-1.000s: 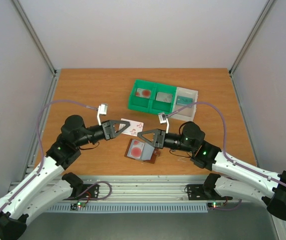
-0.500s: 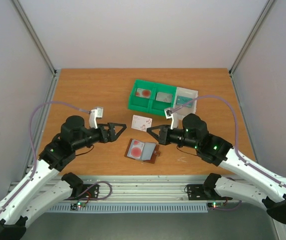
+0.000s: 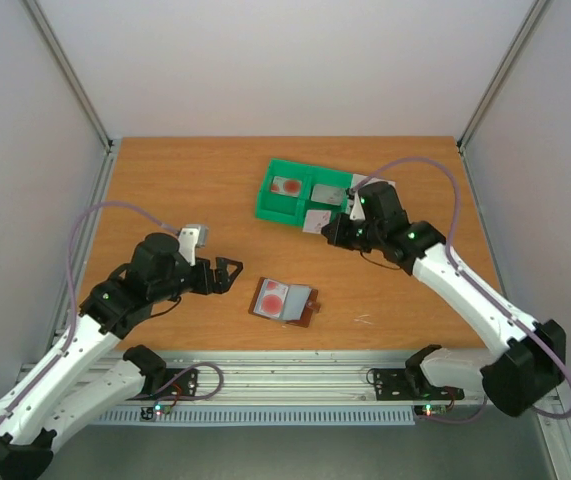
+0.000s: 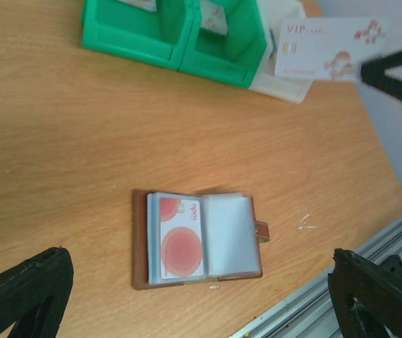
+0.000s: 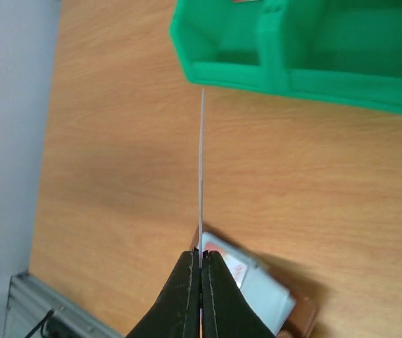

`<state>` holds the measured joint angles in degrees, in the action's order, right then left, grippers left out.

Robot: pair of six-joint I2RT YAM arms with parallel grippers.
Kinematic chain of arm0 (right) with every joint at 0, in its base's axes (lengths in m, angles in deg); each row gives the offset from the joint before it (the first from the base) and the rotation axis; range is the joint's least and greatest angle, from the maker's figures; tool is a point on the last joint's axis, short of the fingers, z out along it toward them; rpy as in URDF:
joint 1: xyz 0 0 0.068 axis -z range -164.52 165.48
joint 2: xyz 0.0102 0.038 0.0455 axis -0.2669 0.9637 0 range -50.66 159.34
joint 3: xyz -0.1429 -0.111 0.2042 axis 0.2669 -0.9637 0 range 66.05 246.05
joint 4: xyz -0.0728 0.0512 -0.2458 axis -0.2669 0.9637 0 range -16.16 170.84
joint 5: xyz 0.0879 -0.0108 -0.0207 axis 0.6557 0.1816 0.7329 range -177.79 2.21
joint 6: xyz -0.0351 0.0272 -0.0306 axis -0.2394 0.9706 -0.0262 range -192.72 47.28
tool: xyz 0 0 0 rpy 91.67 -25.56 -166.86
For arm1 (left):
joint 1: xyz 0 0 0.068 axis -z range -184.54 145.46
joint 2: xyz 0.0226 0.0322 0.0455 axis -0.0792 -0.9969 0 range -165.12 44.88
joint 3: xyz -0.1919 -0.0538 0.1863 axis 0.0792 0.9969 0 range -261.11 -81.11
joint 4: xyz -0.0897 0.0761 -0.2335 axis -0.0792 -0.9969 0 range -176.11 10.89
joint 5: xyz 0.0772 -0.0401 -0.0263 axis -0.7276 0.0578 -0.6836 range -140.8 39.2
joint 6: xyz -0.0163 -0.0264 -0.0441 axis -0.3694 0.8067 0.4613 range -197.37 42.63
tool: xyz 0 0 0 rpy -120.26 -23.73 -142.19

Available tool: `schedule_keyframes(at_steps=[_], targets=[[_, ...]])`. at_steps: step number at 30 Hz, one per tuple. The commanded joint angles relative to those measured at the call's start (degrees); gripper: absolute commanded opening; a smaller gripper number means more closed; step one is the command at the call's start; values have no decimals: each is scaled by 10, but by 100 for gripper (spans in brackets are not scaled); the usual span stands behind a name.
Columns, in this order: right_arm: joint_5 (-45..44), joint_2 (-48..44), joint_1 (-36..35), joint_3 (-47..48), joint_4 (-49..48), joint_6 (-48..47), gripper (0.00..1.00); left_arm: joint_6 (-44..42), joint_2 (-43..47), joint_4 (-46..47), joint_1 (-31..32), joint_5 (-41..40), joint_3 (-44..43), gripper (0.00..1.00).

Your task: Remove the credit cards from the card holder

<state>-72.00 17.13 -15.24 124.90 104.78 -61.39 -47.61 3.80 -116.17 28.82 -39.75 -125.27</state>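
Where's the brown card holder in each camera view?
Top external: card holder lies open at centre, between the arms.
Left wrist: card holder at centre, slightly low.
Right wrist: card holder at bottom edge, behind the right end effector pinching a white card.
Shared landmark: the green tray, beyond the holder in every view.

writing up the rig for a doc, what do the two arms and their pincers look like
The left arm and right arm match: white shells on long links, black joints and wrists, small green lights. A lilac cable loops along each to a pale camera box at the wrist. The left pincer and right pincer are black with triangular fingers.
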Motion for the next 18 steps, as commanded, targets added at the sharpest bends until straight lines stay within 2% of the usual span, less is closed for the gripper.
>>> schedule_keyframes(at_steps=[1, 6, 10, 18], targets=[[10, 59, 44, 56, 38, -21, 1, -15, -24, -14, -2, -6, -8, 99], [-23, 155, 73, 133, 77, -41, 1, -6, -29, -25, -2, -28, 1, 99], [-46, 221, 91, 200, 109, -55, 1, 4, -26, -14, -2, -8, 13, 99], [-39, 343, 118, 306, 142, -52, 1, 21, -31, 2, -2, 7, 35, 99]])
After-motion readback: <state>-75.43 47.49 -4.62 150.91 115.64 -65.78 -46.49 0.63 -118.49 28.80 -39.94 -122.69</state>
